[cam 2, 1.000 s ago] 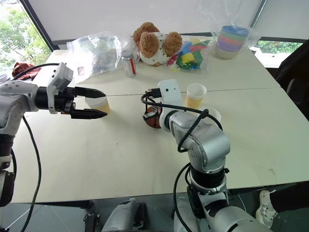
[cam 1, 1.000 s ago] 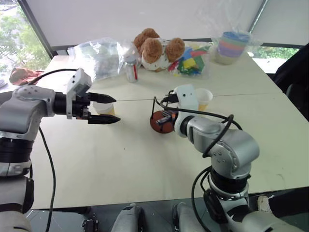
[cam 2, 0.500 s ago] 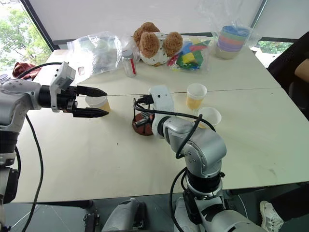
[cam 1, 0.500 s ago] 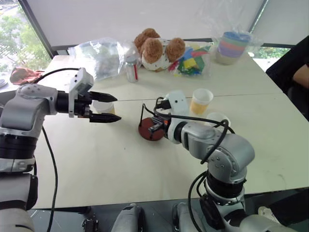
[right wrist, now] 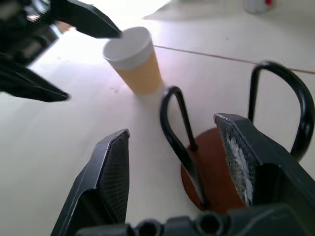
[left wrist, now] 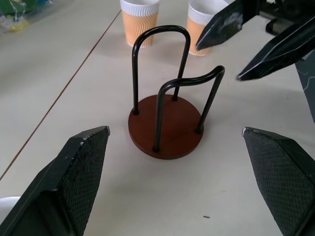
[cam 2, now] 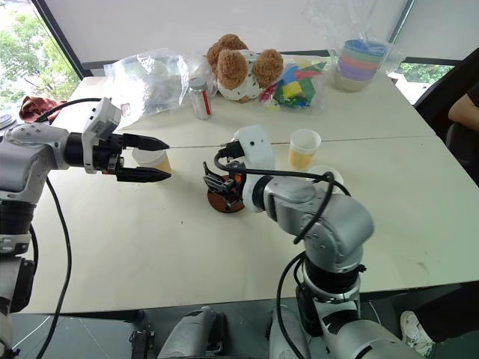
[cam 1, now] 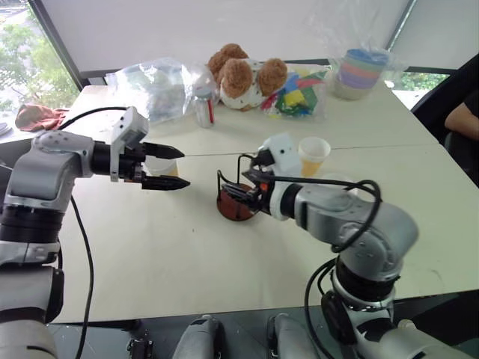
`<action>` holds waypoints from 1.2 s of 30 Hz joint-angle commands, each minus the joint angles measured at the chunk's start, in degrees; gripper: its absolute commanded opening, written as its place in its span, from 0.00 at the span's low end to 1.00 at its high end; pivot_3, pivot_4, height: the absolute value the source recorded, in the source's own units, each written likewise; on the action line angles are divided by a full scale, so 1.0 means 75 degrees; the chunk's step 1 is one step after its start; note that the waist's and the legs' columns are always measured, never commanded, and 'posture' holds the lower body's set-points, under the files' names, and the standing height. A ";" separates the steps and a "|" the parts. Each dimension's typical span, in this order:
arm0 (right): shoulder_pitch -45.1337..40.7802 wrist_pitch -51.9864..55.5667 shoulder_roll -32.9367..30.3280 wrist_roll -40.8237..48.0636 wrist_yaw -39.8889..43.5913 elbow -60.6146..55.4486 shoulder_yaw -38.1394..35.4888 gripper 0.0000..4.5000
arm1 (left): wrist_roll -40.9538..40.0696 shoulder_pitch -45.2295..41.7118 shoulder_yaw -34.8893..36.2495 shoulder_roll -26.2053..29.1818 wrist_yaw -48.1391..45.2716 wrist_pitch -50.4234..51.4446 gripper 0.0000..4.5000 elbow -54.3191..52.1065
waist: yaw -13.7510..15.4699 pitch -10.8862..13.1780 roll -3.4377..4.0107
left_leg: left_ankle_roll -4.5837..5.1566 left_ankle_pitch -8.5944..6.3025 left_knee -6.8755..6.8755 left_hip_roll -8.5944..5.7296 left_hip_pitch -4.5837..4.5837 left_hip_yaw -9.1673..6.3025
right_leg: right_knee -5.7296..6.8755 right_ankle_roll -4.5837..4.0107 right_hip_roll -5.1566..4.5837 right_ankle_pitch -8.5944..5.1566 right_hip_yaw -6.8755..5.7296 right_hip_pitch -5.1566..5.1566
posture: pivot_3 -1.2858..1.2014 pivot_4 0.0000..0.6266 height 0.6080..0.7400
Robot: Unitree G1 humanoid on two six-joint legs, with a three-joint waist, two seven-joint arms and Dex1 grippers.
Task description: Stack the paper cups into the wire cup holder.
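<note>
Left wrist view: we see the wire cup holder [left wrist: 167, 120] empty, upright on the table [left wrist: 59, 88]; both left end effector [cam 1: 166, 167] and right end effector [right wrist: 177, 162] spread, gripping nothing.

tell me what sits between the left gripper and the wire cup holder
Nothing: bare table between the left gripper and the wire cup holder, clear in the right eye view.

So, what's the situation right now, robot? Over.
Both grippers open: left empty, right at the holder. Holder upright, empty. Two cups beyond it. Nothing in the way.
</note>
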 commanded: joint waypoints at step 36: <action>-0.0571 -0.5414 -0.7573 -0.1463 0.7058 0.7434 0.1357 0.66 | -0.0428 0.1026 -0.0197 0.0323 0.0762 0.0835 1.00 -0.3271 | 0.0072 0.0016 0.0009 | 0.0030 -0.0017 0.0006 0.0004 -0.0008 0.0042 | -0.0097 0.0003 -0.0007 0.0001 0.0026 0.0014 | 0.52 0.24 1.00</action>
